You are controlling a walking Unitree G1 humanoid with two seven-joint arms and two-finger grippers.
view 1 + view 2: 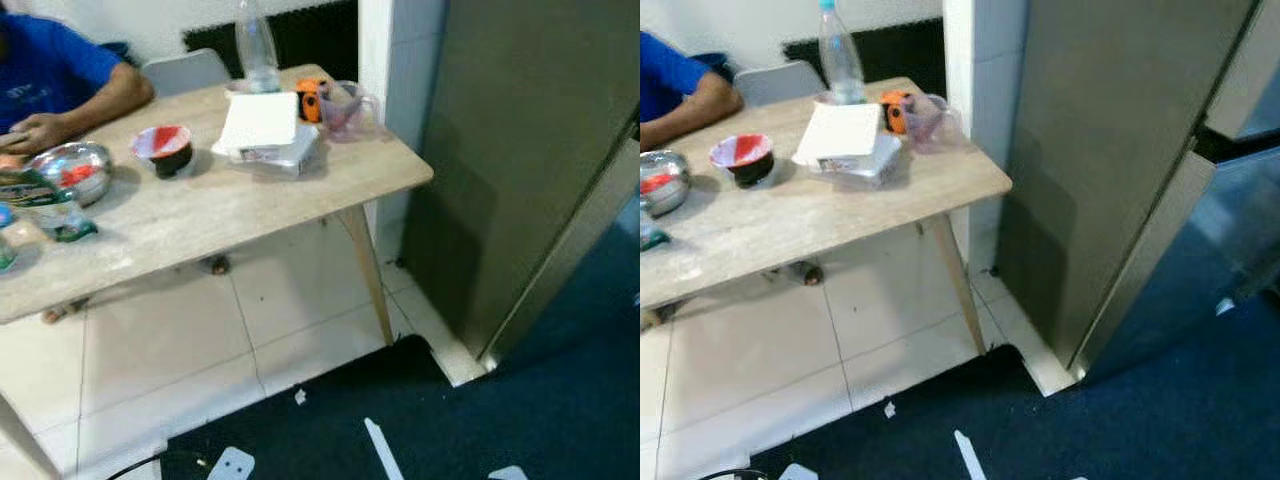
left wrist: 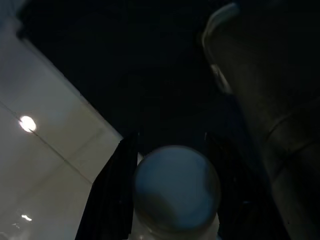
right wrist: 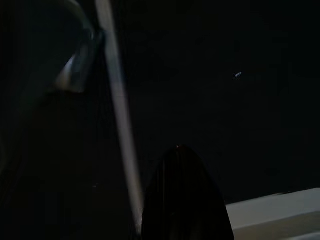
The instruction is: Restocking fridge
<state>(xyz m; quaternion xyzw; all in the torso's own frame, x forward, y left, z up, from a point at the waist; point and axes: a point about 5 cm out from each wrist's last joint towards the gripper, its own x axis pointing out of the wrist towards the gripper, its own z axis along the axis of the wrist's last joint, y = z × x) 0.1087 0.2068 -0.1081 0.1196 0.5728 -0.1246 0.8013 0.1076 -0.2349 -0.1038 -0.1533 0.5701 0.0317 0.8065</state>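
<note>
The tall grey fridge stands at the right, past the white pillar; its lower door looks shut. In the left wrist view my left gripper is shut on a round pale container with a rounded top, one black finger on each side of it, above dark carpet and white tiles. The right wrist view is very dark; one black finger can be made out. On the wooden table stand a clear plastic bottle, a white box and a clear jug.
A person in a blue shirt sits at the table's far left, beside a metal bowl and a red-and-white bowl. A grey chair is behind the table. White tiles meet dark blue carpet with scraps.
</note>
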